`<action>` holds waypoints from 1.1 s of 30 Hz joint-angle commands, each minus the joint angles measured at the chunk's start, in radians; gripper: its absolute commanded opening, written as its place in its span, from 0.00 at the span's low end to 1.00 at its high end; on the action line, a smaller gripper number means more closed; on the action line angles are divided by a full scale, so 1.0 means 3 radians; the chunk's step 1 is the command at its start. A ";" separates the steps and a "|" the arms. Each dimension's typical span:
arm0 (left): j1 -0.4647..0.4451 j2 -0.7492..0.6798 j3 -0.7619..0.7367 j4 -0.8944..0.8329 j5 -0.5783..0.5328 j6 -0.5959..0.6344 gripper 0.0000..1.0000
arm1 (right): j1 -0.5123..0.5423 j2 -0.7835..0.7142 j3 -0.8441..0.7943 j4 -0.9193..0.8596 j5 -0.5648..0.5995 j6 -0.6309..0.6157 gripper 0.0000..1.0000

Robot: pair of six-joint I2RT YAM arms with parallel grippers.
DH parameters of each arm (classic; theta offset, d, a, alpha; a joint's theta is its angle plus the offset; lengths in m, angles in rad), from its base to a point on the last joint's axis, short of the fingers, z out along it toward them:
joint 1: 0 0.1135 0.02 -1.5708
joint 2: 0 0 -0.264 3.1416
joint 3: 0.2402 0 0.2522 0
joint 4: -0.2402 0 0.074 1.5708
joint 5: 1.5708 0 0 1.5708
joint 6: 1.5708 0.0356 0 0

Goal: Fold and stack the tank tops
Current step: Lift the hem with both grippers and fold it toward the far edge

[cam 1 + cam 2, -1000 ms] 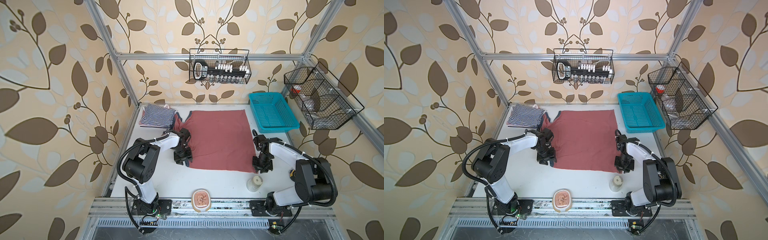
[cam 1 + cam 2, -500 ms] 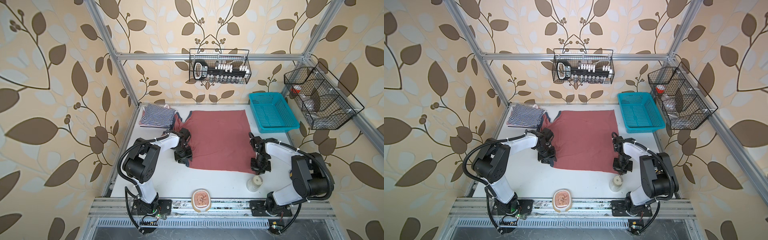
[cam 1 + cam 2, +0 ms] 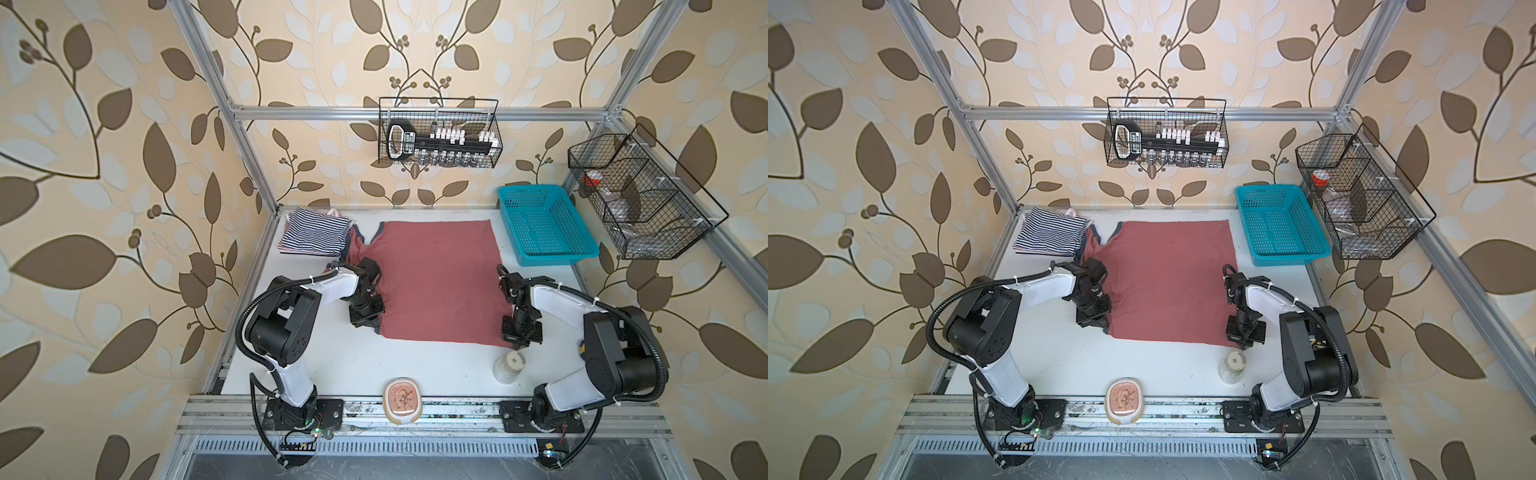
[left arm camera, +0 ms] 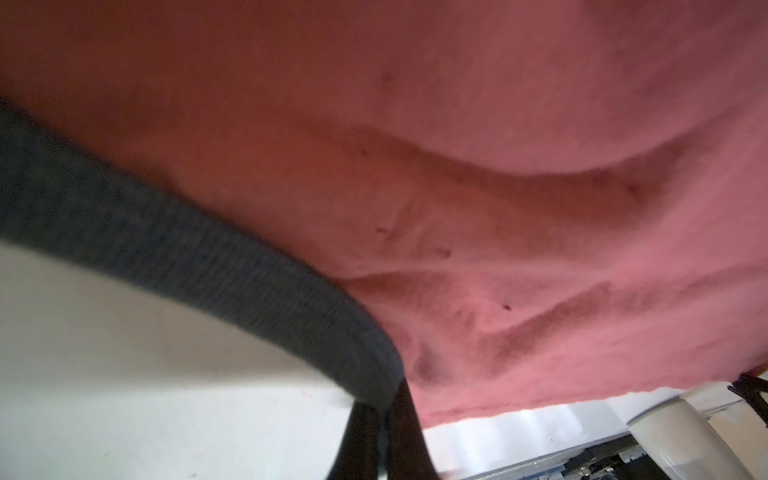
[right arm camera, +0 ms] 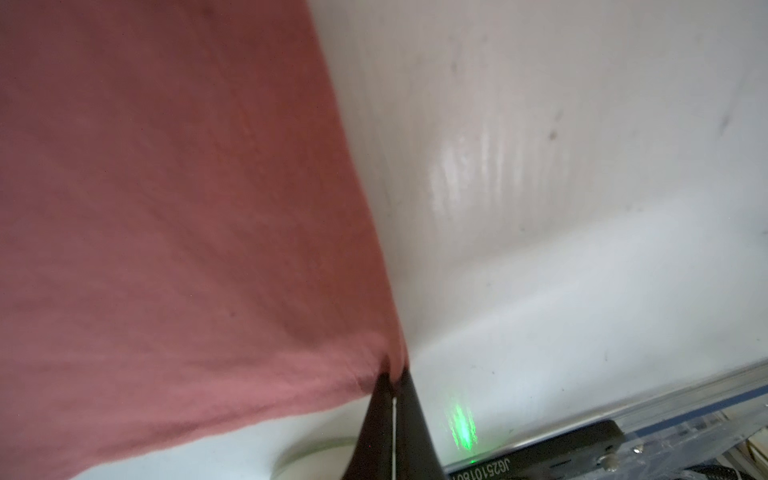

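Judging by the layout, the job is roughly two thirds done. A folded navy-and-white striped tank top [image 3: 313, 237] sits at about 10 o'clock on the white tabletop [image 3: 415, 365]. A pale red-striped edge [image 3: 332, 212] peeks from beneath it, which is probably the second top already stacked. The dusty red cotton tank top with dark trim [image 3: 436, 282] lies spread flat at the table's centre, unfolded, with its straps toward 9 o'clock and its hem toward 3 o'clock. No badge print shows on its upward face. It has yet to be folded and then carried to the pile. The first fold looks about to start. The left gripper [image 3: 366, 319] sits at the garment's 8 o'clock corner and the right gripper [image 3: 519, 332] at its 4 o'clock corner. In both top views the gripper bodies hide the fingertips. The wrist views settle the matter. The left wrist view shows the left gripper [image 4: 380, 415] closed tight on the grey ribbed trim [image 4: 187, 257] of a strap, with the cloth puckering upward from the pinch. The right wrist view shows the right gripper [image 5: 392, 386] clamped on the plain hem corner. Only the top views show the striped pile and the teal plastic basket [image 3: 544, 232] at 2 o'clock; the white-lidded clear jar [image 3: 510, 365] at 5 o'clock, just beside the right gripper, also shows in the wrist views.
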 commanded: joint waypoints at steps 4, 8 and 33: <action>-0.0025 -0.0290 0.0065 -0.0192 -0.0091 -0.0005 0.00 | -0.0041 -0.0441 0.0271 -0.0299 0.0169 0.0041 0.00; -0.0025 -0.0427 0.0148 -0.0273 -0.0124 -0.0014 0.00 | -0.0086 -0.0521 0.0385 -0.0362 0.0191 -0.0006 0.00; 0.0097 0.0225 0.1227 -0.0667 -0.0327 0.0161 0.00 | -0.0411 0.0405 0.1470 -0.0329 -0.0009 -0.0613 0.00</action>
